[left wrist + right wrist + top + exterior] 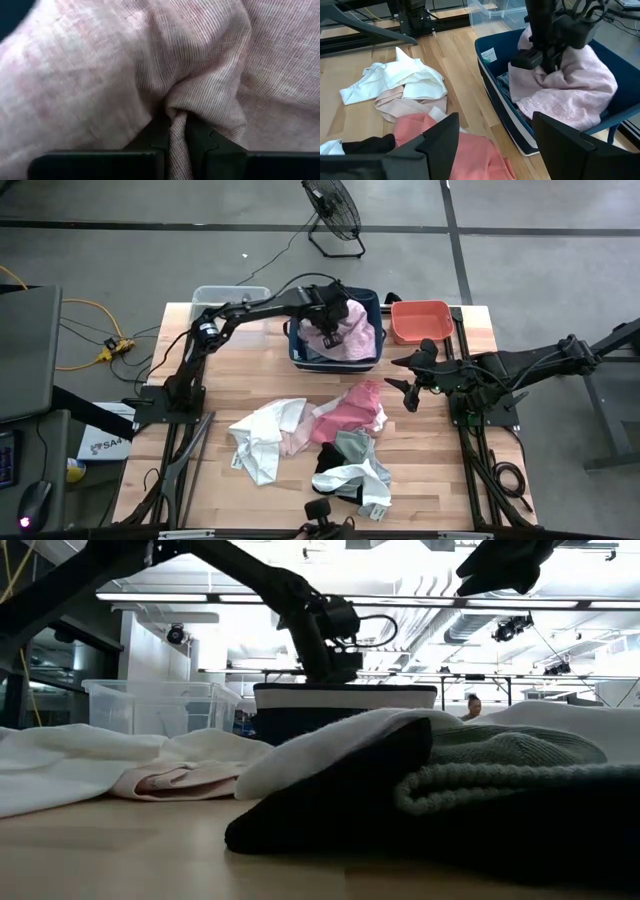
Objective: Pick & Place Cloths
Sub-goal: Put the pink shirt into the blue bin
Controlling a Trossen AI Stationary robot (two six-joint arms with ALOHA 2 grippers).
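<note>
A light pink cloth (357, 332) lies heaped in the navy bin (372, 302) at the table's far middle. My left gripper (177, 145) reaches down into the bin and is shut on it; the right wrist view shows it on top of the heap (575, 90). More cloths lie on the table's near half: white (262, 435), pale pink (298, 438), hot pink (352, 408), grey-green (352, 446), black (328, 456). My right gripper (405, 385) hangs open above the table's right side, clear of them. My left gripper pinches a raised fold of the light pink cloth (176, 117) between its two fingers (200, 137). It comes from above, slanting down toward the near side. The cloth bunches into creases at the fingers, and its bulk (580, 105) rests in the navy bin.
A clear bin (228, 298) stands left of the navy bin and a coral bin (420, 322) right of it, all along the far edge. A blue cloth (502, 80) shows under the pink one inside the navy bin. Bare wood lies at the table's near left.
</note>
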